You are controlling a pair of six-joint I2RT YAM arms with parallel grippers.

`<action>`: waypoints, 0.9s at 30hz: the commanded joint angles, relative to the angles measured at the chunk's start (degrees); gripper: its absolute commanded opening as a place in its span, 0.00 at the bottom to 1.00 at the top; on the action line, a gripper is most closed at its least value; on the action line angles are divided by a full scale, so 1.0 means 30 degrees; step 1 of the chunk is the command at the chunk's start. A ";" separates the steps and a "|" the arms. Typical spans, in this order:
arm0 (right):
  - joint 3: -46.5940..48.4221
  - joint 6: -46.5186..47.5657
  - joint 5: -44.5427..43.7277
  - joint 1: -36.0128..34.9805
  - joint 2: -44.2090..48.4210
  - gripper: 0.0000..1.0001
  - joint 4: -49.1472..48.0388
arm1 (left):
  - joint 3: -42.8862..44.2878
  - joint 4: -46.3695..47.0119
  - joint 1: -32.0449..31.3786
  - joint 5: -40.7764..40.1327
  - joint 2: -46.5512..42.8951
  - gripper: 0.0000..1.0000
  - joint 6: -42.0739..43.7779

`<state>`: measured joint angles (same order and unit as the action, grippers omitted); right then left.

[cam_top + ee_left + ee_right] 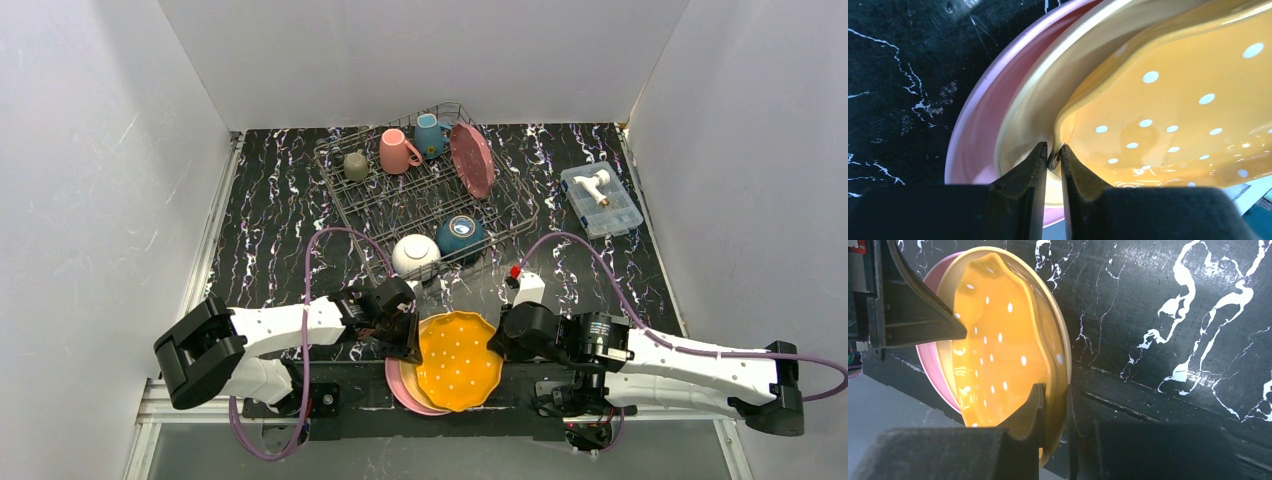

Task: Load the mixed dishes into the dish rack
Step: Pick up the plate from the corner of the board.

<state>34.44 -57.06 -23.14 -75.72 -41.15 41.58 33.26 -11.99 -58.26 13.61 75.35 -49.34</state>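
Left wrist view: left tool [1053, 151] clenched on orange plate [1173, 110]; right tool [1053, 390] pinching rim of stacked plates [1062, 352].

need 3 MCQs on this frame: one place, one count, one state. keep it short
1. Where is the dark red plate?
A) flat on the table
B) on edge in the dish rack
C) inside a bowl

2. How many mugs sit in the rack?
A) one
B) five
C) three

3. The left claw is:
A) shut on the orange plate
B) open over the rack
C) holding a bowl

Answers:
1 B: it stands upright among the tines at the rack's right side.
2 C: the olive mug, pink mug and blue mug line the far end.
3 A: the left wrist view shows its fingers pinching the scalloped rim.
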 commanded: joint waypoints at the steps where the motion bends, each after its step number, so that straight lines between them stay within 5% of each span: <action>1: 0.2481 0.0262 -0.0713 -0.0130 -0.0125 0.01 -0.0325 | -0.0484 -0.1809 -0.0155 -0.1633 0.0322 0.18 0.0602; 4: 0.3262 0.0632 -0.1088 -0.0130 -0.0502 0.01 0.0061 | -0.0386 -0.2384 -0.0154 -0.1977 -0.0042 0.33 0.0670; 8: 0.4076 0.1053 -0.1428 -0.0130 -0.0811 0.01 0.0259 | -0.0247 -0.3289 -0.0158 -0.2494 -0.0740 0.41 0.0744; 27: 0.7379 0.2742 -0.3399 -0.0130 -0.2249 0.01 0.1172 | 0.1050 -0.6871 -0.0150 -0.3600 -0.3705 0.45 0.1189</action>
<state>50.06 -48.97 -29.58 -75.88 -47.27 50.13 33.85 -27.40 -58.67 5.34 66.52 -47.20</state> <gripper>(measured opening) 0.230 0.447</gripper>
